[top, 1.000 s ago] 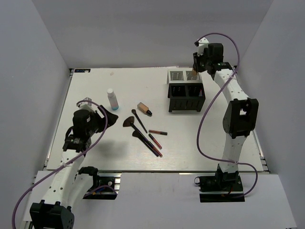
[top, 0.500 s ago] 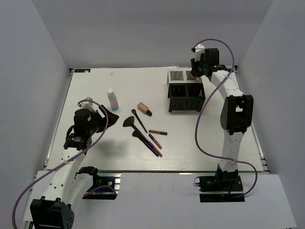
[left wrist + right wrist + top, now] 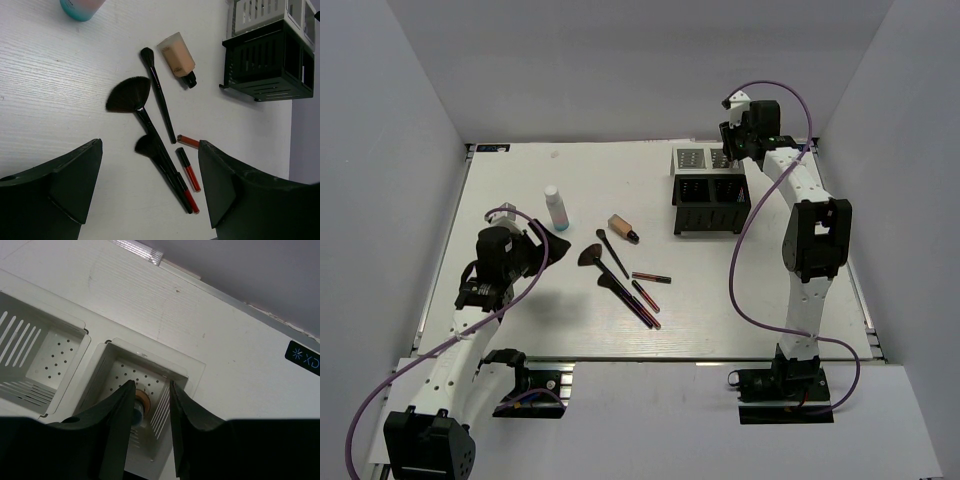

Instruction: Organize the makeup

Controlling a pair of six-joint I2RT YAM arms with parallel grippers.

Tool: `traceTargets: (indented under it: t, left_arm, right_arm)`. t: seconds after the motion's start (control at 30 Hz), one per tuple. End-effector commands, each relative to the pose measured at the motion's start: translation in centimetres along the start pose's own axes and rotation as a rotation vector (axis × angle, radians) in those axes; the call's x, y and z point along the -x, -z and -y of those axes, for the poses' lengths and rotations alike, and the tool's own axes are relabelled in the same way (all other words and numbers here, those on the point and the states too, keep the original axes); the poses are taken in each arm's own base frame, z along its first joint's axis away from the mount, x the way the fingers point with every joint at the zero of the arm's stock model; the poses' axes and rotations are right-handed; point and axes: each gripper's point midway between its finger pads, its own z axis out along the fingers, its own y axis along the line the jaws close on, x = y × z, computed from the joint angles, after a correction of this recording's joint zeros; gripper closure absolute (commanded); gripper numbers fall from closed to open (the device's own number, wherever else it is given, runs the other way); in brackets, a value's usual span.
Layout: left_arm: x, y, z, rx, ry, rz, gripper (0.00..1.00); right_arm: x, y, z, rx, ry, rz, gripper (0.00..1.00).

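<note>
The right gripper (image 3: 151,386) has come down into the far right compartment of the organizer (image 3: 710,205). Its fingers now stand slightly apart above one foundation bottle (image 3: 141,401), apparently released, so one item is stowed. The left gripper (image 3: 150,146), fingers wide apart and empty, hovers over the brushes (image 3: 145,115), pencils (image 3: 189,172) and second foundation bottle (image 3: 178,56) lying on the surface (image 3: 60,75).

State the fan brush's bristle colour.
The fan brush is black-bristled, clearest in the left wrist view.

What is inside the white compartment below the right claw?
Only a round tan part and a round blue-grey part of a bottle show, between the fingers of the right claw; they cover the rest of it.
</note>
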Motion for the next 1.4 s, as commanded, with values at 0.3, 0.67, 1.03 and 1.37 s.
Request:
traceTargets:
  t: [0.3,0.67,1.03,1.37]
  left_arm:
    - [0.2,0.1,0.7,-0.034,-0.002,0.011,0.13]
    - [0.2,0.1,0.9,-0.040,0.001,0.008,0.13]
    - [-0.1,1.3,0.5,-0.014,0.002,0.006,0.13]
    - [-0.3,1.9,0.4,-0.003,0.006,0.005,0.13]
  right_arm:
    - [5.3,7.6,-9.3,0.508,0.151,0.262,0.67]
    - [0.1,8.1,-27.5,0.779,0.352,0.059,0.44]
    - [-2.6,0.9,-32.9,0.636,0.271,-0.131,0.29]
    - [-5.4,0.0,-35.3,0.644,0.278,-0.184,0.28]
